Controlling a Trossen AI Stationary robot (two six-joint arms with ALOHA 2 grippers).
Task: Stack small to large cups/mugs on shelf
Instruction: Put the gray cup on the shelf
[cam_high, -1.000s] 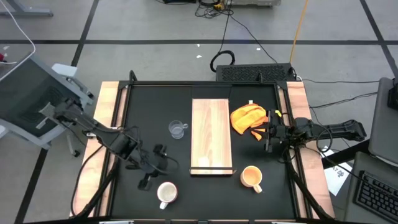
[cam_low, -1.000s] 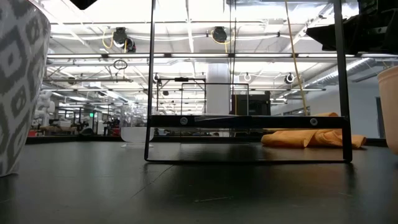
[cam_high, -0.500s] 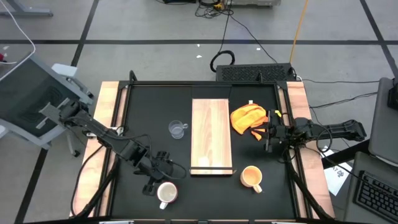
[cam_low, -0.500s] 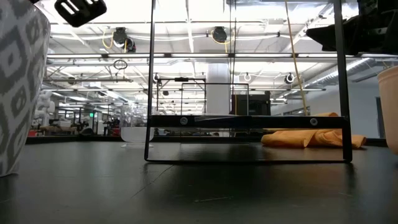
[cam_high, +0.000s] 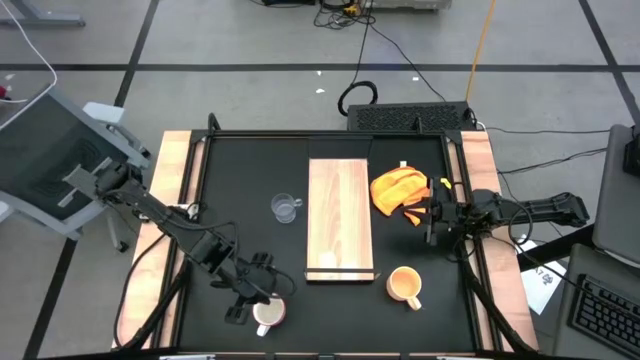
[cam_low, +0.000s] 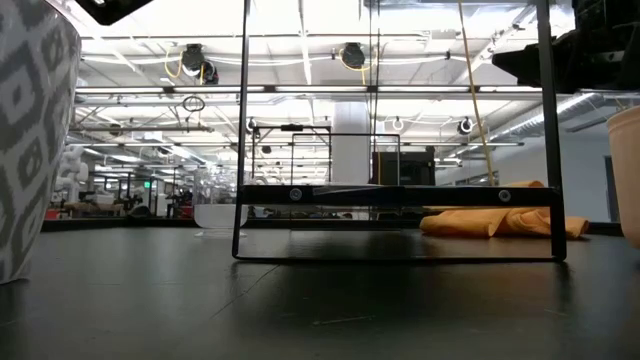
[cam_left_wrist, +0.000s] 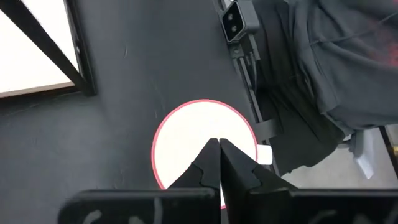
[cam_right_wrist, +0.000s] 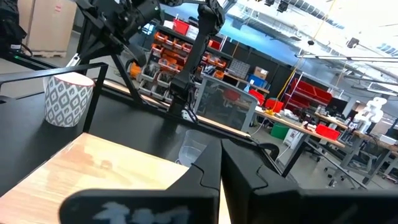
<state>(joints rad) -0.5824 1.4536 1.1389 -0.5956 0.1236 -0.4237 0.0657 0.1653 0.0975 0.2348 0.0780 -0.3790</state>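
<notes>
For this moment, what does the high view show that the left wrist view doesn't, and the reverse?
Only the high view: the glass cup, the orange mug, the orange cloth, the whole wooden shelf and the waiting right tool at the table's right edge.
Only the left wrist view: the shut fingertips of the left tool against the white mug's pink-rimmed opening.
Both: the white mug with the left tool over it.

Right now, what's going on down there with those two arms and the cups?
Left gripper shut, over the white mug. Right gripper shut, parked by the orange cloth. Shelf bare, nothing stacked.
</notes>
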